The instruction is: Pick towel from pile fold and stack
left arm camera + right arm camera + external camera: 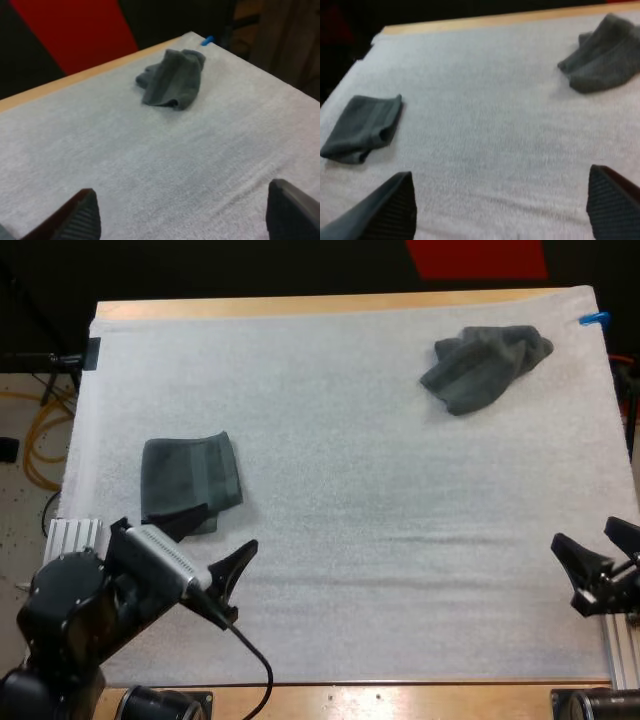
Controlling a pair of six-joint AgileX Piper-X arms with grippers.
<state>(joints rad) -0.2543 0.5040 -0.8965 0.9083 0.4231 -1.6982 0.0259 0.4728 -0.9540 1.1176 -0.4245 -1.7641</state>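
lying crumpled near the far right corner of the white mat [350, 540], one dark grey-green towel [485, 365] sits well apart from both arms. a second, folded towel [190, 480] lies flat on the mat's left side. my left gripper [212, 542] is high above the table, well clear of that folded towel, jaws spread wide with nothing between them. my right gripper [600, 545] is at the mat's near right edge, jaws also apart and holding nothing.
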